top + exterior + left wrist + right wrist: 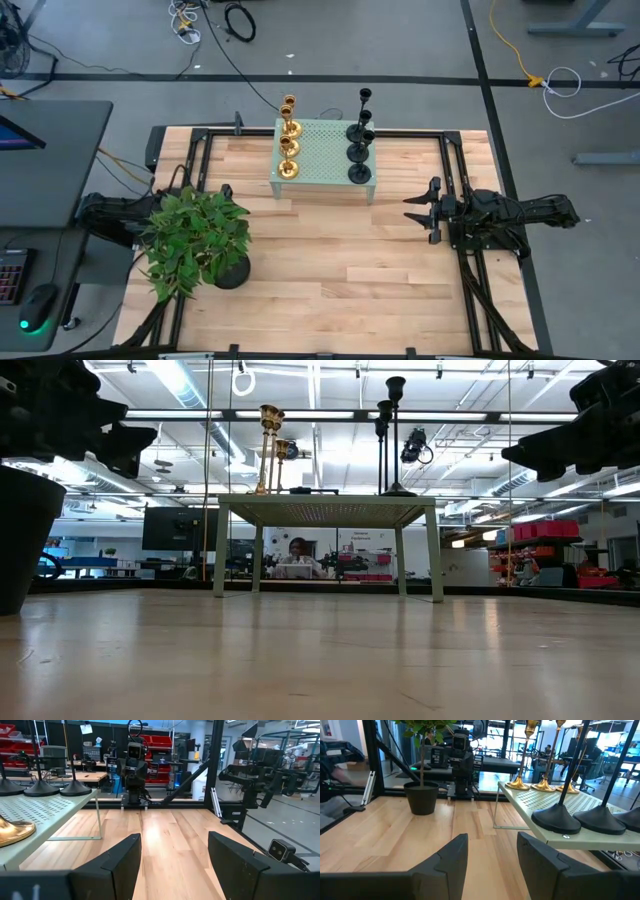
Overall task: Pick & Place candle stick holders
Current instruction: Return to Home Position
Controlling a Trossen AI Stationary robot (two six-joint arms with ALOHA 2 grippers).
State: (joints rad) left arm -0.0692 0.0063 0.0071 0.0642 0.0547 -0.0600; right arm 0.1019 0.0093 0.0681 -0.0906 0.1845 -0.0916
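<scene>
A pale green perforated stand is at the table's far middle. Along its left side, gold candle stick holders rest on their round bases in a row. Black candle stick holders line its right side the same way. My left gripper is open at the table's left edge, level and pointing across the table; in the high view the plant's leaves mostly hide it. My right gripper is open at the right edge, level and pointing left, with nothing between its fingers. Both grippers are well clear of the stand.
A leafy potted plant stands at the table's near left, just in front of my left gripper. A black metal frame runs round the tabletop. Bare wood lies between the arms and in front of the stand.
</scene>
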